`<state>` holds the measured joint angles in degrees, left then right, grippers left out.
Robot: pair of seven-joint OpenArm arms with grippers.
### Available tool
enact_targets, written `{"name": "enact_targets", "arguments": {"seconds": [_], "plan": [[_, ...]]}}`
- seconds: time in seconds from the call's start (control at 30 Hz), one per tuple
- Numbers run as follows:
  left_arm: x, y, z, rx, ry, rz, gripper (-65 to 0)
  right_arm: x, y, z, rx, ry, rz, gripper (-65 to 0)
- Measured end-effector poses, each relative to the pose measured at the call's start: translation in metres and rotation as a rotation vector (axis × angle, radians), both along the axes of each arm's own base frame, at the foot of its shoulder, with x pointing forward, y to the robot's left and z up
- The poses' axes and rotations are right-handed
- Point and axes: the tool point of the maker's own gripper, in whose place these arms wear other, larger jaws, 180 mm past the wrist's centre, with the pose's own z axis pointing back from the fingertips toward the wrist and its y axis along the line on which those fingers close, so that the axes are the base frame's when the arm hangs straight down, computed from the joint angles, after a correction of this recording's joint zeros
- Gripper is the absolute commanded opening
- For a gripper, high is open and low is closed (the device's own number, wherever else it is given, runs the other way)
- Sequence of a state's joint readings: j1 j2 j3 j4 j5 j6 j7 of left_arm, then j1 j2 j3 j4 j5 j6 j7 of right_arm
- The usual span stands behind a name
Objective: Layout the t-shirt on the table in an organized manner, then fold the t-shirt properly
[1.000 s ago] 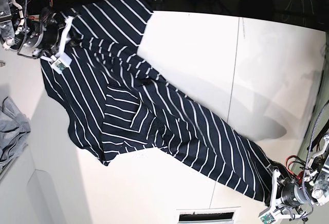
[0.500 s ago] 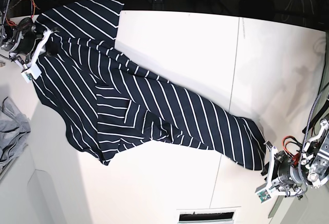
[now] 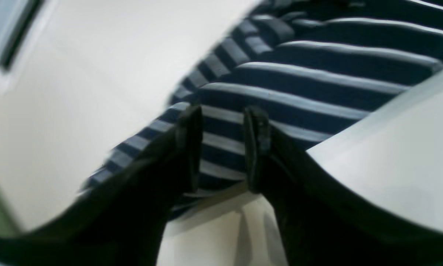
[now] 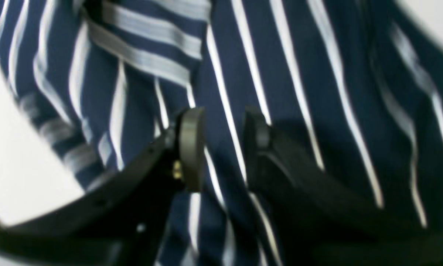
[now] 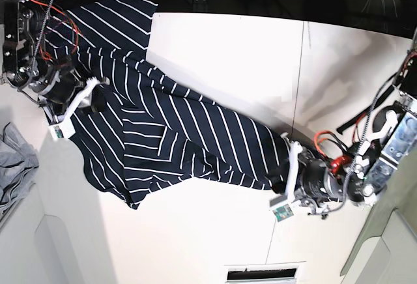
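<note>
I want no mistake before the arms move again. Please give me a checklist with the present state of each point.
1. Left gripper open, nothing held: ok.
2. Right gripper open, no cloth pinched: ok.
3. T-shirt fully on the table: not ok, one end hangs past the far edge.
4. T-shirt flat: not ok, folds and wrinkles near its middle.
5. Neck label found: cannot tell.
6. Grey cloth apart from the t-shirt: ok.

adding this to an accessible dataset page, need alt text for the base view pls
A dark striped t-shirt lies rumpled diagonally across a white table, partly hanging off the far edge. A robot arm sits at each end, the left tool and right tool over the fabric.
</note>
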<state>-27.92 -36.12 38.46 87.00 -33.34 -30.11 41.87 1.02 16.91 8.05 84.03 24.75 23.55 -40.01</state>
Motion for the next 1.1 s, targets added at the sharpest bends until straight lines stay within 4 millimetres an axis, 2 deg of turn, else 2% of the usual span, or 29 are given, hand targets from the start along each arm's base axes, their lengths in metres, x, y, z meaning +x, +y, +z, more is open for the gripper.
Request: {"name": "enact_targets", "arguments": {"seconds": [0.13, 0.27, 0.37, 0.53, 0.6, 0.73, 0.83, 0.97, 1.07, 1.1], "plan": [[-0.032, -0.018, -0.037, -0.011, 0.082, -0.018, -43.5, 0.030, 0.025, -0.004, 0.031, -0.020, -0.076, -42.7], [-0.062, -0.028, -0.066, -0.009, 0.146, -0.033, -43.5, 0.032, 0.032, -0.031, 0.015, 0.067, -0.119, -42.1], [-0.075, -0.026, -0.080, 0.010, 0.150, -0.041, -43.5, 0.033, 0.033, -0.037, 0.022, 0.085, -0.134, -42.1], [-0.104, -0.011, -0.111, 0.060, 0.209, -0.027, -43.5, 0.034, 0.032, -0.037, 0.029, 0.085, -0.147, -42.1], [-0.106, -0.012, -0.112, 0.056, 0.213, -0.020, -43.5, 0.034, 0.036, -0.036, 0.061, 0.087, -0.153, -42.1], [-0.087, -0.023, -0.088, 0.017, 0.122, 0.008, -43.5, 0.034, 0.046, -0.035, 0.088, 0.090, -0.148, -42.1], [-0.085, -0.035, -0.074, -0.015, 0.086, -0.009, -43.5, 0.033, 0.058, -0.034, 0.115, 0.088, -0.124, -43.2], [-0.084, -0.036, -0.071, -0.020, 0.078, -0.012, -43.5, 0.033, 0.071, -0.033, 0.146, 0.090, -0.120, -54.5], [-0.084, -0.037, -0.071, -0.024, 0.076, -0.012, -43.5, 0.033, 0.072, -0.033, 0.147, 0.089, -0.120, -65.0], [-0.083, -0.038, -0.070, -0.031, 0.071, -0.014, -43.5, 0.034, 0.071, -0.033, 0.147, 0.084, -0.122, -65.0]]}}
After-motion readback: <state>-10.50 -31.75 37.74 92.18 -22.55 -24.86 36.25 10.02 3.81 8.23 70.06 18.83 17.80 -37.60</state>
